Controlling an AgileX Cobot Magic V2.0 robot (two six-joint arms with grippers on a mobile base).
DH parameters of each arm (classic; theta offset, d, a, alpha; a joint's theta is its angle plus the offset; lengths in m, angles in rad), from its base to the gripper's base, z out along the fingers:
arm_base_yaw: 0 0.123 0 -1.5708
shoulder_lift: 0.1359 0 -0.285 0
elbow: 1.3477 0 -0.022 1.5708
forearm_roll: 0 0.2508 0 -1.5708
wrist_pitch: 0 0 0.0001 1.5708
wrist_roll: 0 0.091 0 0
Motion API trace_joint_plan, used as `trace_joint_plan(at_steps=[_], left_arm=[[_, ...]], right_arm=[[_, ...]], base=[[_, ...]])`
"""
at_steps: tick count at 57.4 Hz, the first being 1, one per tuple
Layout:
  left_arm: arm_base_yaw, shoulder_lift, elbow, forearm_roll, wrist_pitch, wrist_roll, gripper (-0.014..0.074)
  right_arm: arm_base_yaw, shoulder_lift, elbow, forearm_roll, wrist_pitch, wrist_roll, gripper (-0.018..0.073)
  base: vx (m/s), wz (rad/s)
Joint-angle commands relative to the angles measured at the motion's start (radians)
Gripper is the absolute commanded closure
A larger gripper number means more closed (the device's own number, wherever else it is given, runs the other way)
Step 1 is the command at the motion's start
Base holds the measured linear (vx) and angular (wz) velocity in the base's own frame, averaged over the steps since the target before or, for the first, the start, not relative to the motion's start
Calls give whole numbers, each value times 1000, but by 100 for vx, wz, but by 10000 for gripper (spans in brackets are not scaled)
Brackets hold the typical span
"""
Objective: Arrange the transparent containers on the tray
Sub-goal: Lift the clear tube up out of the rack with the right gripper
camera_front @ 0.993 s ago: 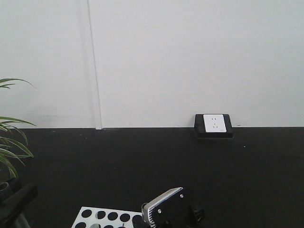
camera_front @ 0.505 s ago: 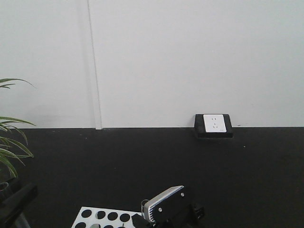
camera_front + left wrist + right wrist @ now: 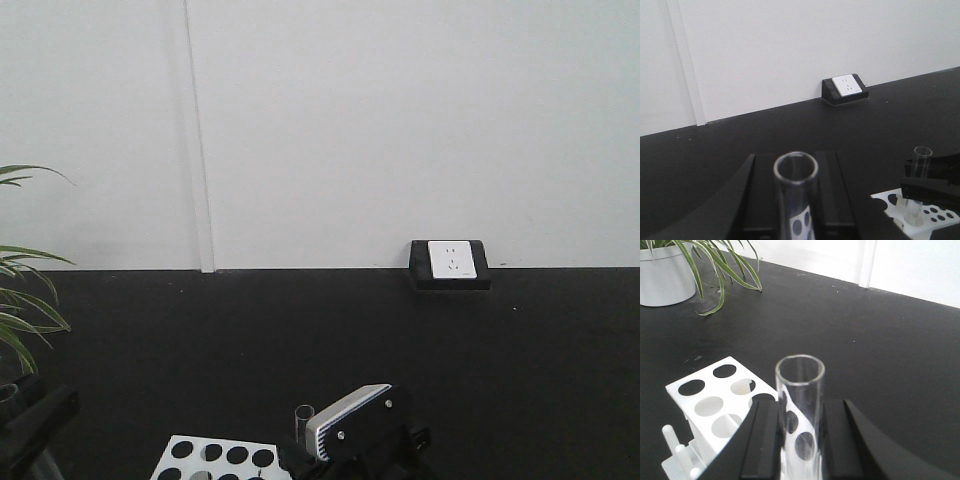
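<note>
A clear glass test tube (image 3: 796, 200) stands upright between the black fingers of my left gripper (image 3: 792, 165), which is shut on it. A second test tube (image 3: 800, 385) stands upright in my right gripper (image 3: 800, 407), also shut on it, just beside the white perforated rack (image 3: 710, 400). The left wrist view shows that right gripper (image 3: 932, 181) holding its tube (image 3: 921, 160) above the rack (image 3: 935, 212). In the front view only this tube's rim (image 3: 303, 412) shows beside the right wrist's grey camera housing (image 3: 350, 420). The rack is the tray.
A black tabletop (image 3: 400, 350) runs back to a white wall. A black block with a white socket (image 3: 450, 262) sits at the table's far edge. A potted plant (image 3: 665, 270) stands at the left, its leaves (image 3: 25, 300) reaching over the table.
In the front view the right wrist's camera housing has shifted slightly right and up. The tube's rim has risen into sight above the rack.
</note>
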Motion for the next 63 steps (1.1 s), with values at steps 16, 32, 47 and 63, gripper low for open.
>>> trace_joint_plan(at_steps=[16, 32, 47, 63], left_arm=[[-6, -8, -29, 0, -77, 0, 521], [-6, -8, -29, 0, -77, 0, 521], [-6, -8, -29, 0, -81, 0, 521], [-6, -8, -53, -10, -129, 0, 519]], right_arm=[[1, -79, -32, -9, -135, -7, 480], [-1, -209, -32, 69, -134, -63, 478], [-1, -314, -111, 192, 39, -235, 477], [-28, -505, -143, 416, 182, -427, 469]], base=[[0, 0], [0, 0], [0, 0], [0, 0]])
